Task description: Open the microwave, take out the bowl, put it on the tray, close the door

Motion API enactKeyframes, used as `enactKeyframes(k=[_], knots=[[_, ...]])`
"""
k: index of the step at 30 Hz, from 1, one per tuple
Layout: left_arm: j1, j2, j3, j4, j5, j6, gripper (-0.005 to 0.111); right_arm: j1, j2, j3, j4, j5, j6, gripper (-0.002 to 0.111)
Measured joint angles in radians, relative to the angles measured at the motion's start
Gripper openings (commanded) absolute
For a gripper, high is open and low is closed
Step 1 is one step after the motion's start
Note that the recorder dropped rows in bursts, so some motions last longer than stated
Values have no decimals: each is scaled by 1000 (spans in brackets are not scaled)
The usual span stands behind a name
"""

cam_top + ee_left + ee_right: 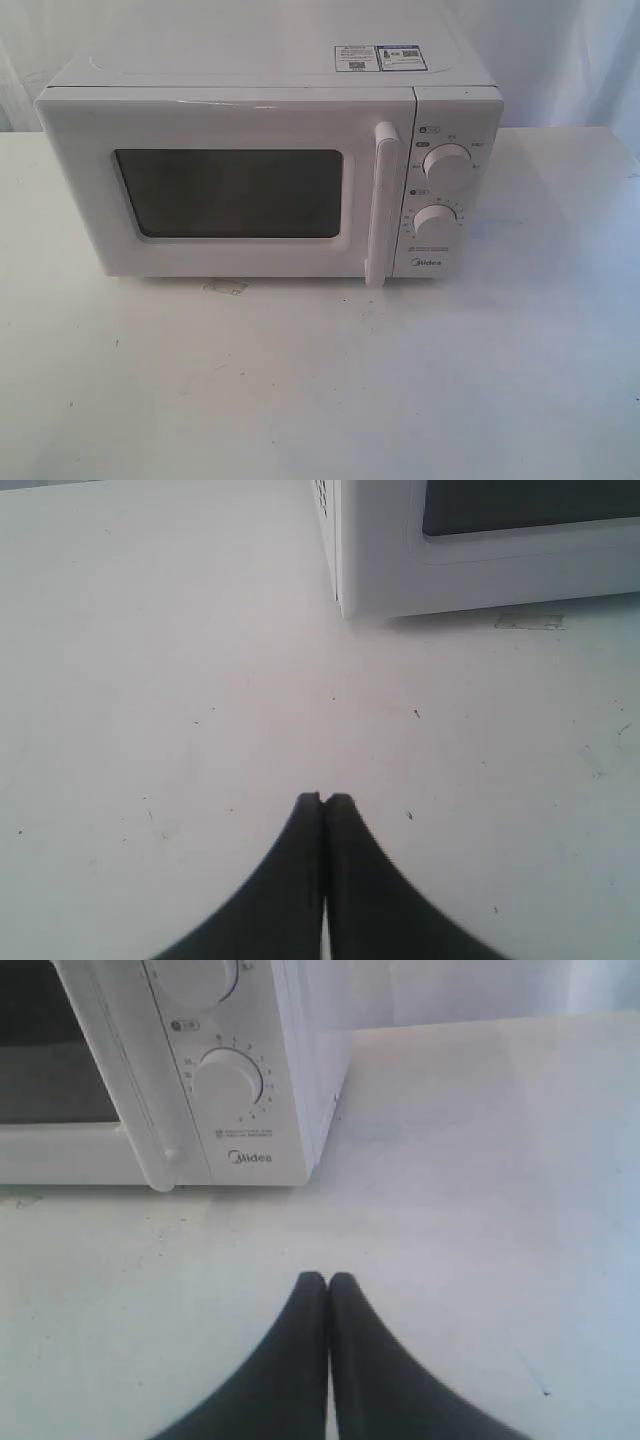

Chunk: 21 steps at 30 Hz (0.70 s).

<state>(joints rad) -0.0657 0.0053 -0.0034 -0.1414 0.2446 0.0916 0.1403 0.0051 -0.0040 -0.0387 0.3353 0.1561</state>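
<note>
The white microwave (270, 170) stands at the back of the table with its door (225, 190) shut; the vertical bar handle (382, 200) sits beside two round dials (440, 195). The dark window lets nothing inside show, so the bowl is hidden. No tray is in view. My left gripper (323, 800) is shut with nothing in it, over the table short of the microwave's corner (345, 590). My right gripper (328, 1280) is shut and empty too, in front of the control panel (230, 1080) and the handle's lower end (160, 1165). Neither gripper shows in the exterior view.
A white table (320, 380) spreads in front of the microwave, with a faint tape mark (225, 288) near its base. A pale curtain (560, 50) hangs behind.
</note>
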Motion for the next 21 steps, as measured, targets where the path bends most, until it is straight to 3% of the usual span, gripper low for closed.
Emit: enactKeyframes(k=[14,21], knots=[[0,0,0,0,0,0,0,0,0,0,0,-76,0,0],[0,0,0,0,0,0,0,0,0,2,17,-434,91,0]])
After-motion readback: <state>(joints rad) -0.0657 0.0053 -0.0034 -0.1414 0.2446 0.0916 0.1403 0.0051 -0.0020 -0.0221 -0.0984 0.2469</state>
